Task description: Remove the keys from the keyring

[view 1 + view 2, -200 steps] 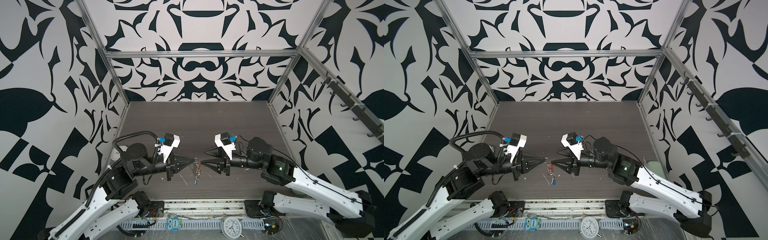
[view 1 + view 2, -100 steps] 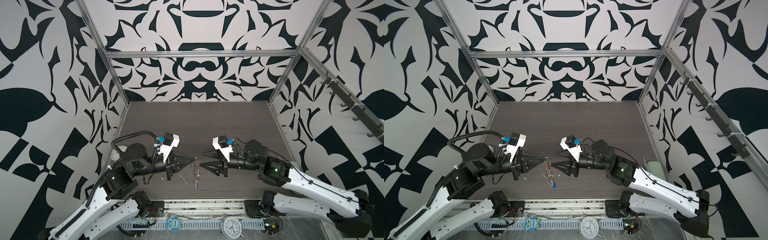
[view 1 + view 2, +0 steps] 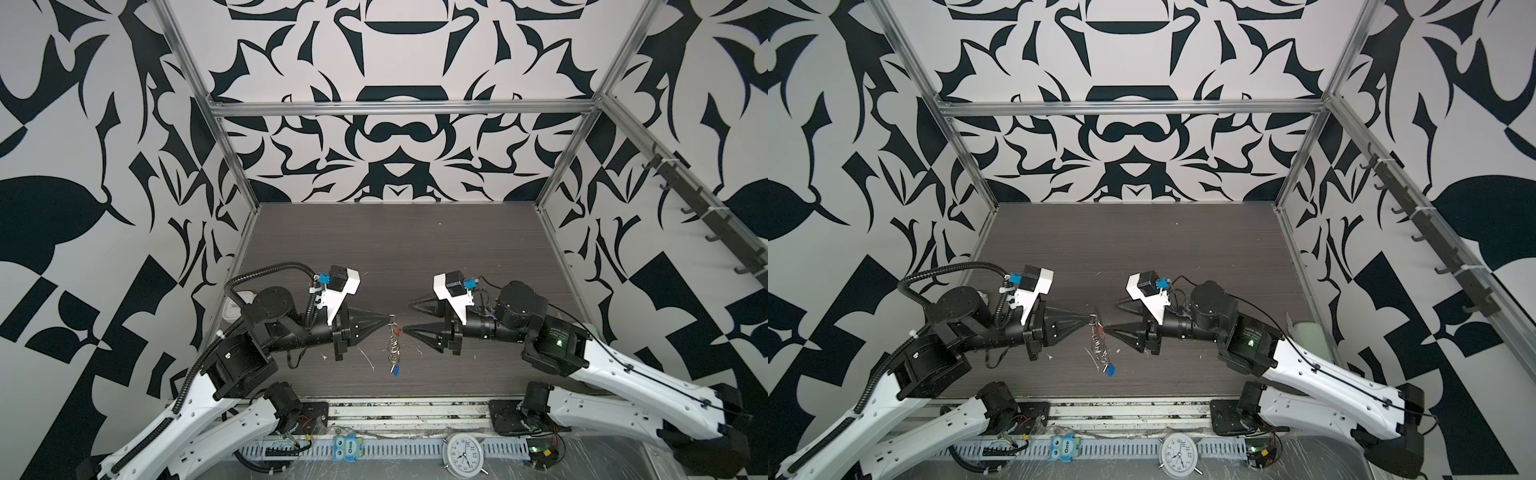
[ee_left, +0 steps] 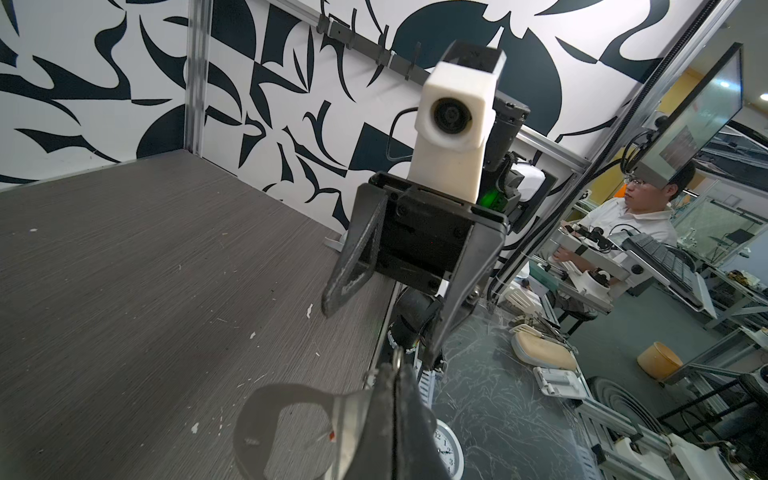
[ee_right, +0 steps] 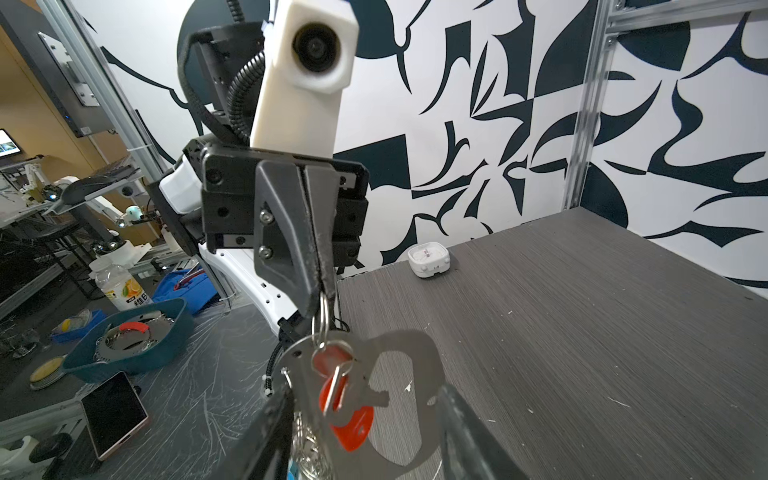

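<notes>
The keyring bunch (image 3: 394,347) hangs above the table near its front. My left gripper (image 3: 390,319) is shut on a small metal ring (image 5: 322,309) at its top. In the right wrist view the curved grey keyring (image 5: 415,345) hangs from that ring, with a red-orange tagged key (image 5: 349,419) in front of it. Silver clips (image 5: 307,453) hang lower. A blue tag (image 3: 1109,370) dangles lowest. My right gripper (image 5: 365,436) is open. Its fingers (image 5: 266,436) stand either side of the red-orange tag and are not closed on it. In both top views it (image 3: 1113,319) faces the left gripper (image 3: 1091,319).
A small white clock (image 5: 428,259) sits at the table's left edge by the wall. An alarm clock (image 3: 461,451) and an owl tag (image 3: 347,446) lie on the rail in front of the table. Patterned walls close in the left, right and back.
My right gripper has opened a little wider. The left gripper and the bunch have stayed put.
</notes>
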Available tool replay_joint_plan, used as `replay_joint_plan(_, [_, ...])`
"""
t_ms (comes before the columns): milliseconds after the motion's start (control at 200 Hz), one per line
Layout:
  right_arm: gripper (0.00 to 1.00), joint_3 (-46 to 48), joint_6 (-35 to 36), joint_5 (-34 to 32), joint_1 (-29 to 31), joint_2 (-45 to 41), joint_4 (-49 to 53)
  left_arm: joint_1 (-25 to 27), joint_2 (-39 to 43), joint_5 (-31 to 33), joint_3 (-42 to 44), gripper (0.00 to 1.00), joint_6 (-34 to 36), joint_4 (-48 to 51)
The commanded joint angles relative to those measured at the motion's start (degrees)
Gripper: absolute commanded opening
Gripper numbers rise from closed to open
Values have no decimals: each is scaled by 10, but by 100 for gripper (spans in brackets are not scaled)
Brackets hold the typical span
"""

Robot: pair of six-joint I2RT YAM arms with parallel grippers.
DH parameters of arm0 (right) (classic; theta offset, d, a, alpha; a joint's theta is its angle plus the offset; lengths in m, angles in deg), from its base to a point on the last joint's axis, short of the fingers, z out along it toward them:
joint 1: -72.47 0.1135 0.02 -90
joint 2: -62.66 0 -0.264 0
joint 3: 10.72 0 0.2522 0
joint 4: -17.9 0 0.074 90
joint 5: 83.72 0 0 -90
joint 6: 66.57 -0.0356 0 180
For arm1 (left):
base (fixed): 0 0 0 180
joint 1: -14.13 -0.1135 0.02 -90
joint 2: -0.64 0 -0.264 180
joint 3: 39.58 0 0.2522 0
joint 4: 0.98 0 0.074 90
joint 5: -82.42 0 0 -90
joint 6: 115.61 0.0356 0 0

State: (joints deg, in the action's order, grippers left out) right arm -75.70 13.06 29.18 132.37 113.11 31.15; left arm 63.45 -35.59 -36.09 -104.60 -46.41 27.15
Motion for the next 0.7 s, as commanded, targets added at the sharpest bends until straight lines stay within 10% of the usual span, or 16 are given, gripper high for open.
replay_joint_plan(0, [57,-9,-4,1,6,5,-38,1,1,-9,-1,0,-1,-22])
replay_joint_plan(695, [37,-13,-1,-41,32,36,-33,1,13,-10,8,0,-15,-32])
